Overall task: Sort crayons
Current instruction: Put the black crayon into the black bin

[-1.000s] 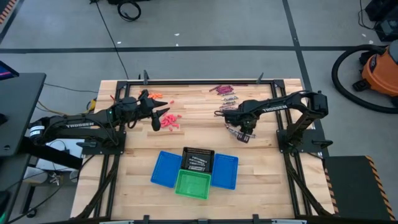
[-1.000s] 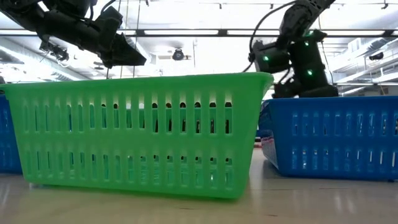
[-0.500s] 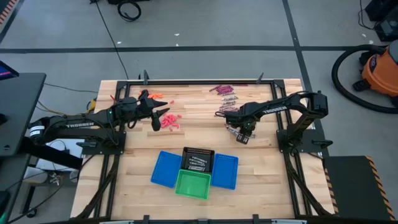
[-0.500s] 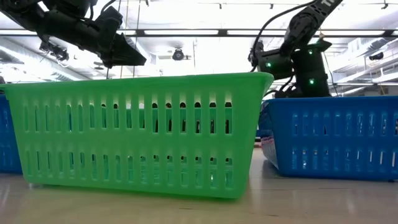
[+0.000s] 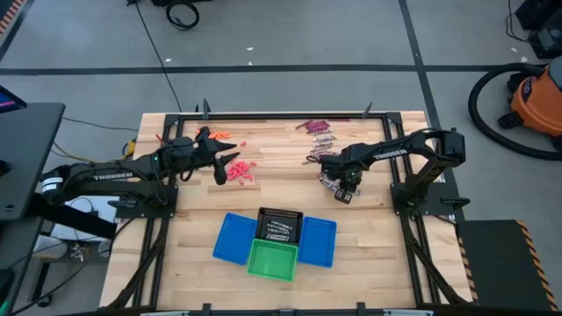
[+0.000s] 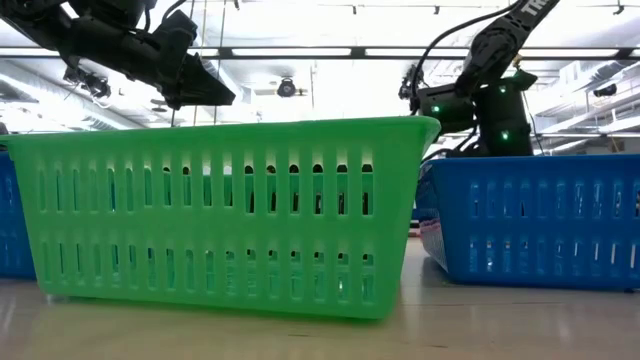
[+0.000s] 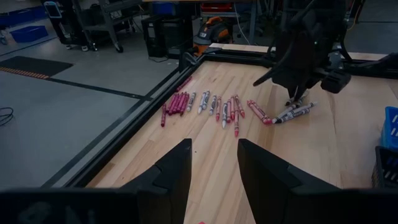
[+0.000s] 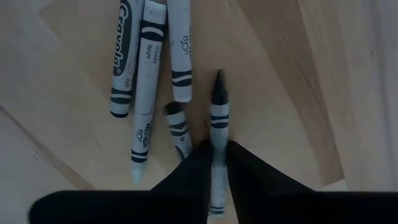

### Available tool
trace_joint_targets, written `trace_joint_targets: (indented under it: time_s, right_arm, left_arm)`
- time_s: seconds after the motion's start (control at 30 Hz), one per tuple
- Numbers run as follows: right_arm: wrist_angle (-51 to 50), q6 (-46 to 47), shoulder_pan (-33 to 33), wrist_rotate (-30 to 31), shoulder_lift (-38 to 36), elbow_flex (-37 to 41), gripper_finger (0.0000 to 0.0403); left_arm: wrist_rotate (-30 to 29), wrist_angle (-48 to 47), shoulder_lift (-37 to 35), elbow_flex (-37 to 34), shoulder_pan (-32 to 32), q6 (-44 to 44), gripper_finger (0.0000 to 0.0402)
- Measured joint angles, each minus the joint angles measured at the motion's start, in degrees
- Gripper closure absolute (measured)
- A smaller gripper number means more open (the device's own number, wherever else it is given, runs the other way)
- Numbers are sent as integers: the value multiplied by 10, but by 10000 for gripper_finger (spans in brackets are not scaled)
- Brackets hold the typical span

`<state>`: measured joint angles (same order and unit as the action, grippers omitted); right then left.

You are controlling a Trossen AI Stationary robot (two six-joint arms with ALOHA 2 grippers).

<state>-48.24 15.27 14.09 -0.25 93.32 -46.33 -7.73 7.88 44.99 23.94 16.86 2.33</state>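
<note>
My right gripper [image 5: 341, 183] points down at the table's right middle, shut on a grey crayon [image 8: 217, 102] that lies beside several white and grey crayons [image 8: 146, 81]. A row of maroon and grey crayons [image 7: 205, 102] lies toward the far edge. A pile of red crayons [image 5: 242, 171] lies left of centre. My left gripper [image 7: 214, 168] hovers open just left of that pile, with nothing between its fingers. In the low view the baskets hide the right fingertips. My right gripper pinches the grey crayon between its two fingers, on its long sides [image 8: 217, 155] toward one end. The fingers come from above, pointing down, and the crayon runs along the gap between them. Its dark tip [image 8: 218, 78] sticks out past the fingers, over the wood.
Near the front edge stands a cluster of baskets: a black one [image 5: 280, 226], a green one [image 5: 271, 260] and blue ones [image 5: 234, 239] [image 5: 318, 241] on either side. A few orange crayons [image 5: 219, 134] lie at the far left. A black frame [image 5: 263, 114] borders the table.
My right gripper has sunk a little toward the grey crayons on the table. My left arm has kept still.
</note>
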Motion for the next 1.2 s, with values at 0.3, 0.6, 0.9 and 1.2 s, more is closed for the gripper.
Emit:
trace_joint_targets:
  time_s: [0.3,0.6,0.9,1.2]
  right_arm:
    - [0,-4,15,-11,0,0,394]
    - [-15,-4,15,16,6,-33,392]
    - [-100,2,-2,24,5,-120,392]
    - [-169,11,-41,37,4,-255,392]
  left_arm:
    - [0,0,0,0,0,-2,260]
    - [0,0,0,0,0,-3,260]
    - [0,0,0,0,0,-3,260]
    - [0,0,0,0,0,-2,260]
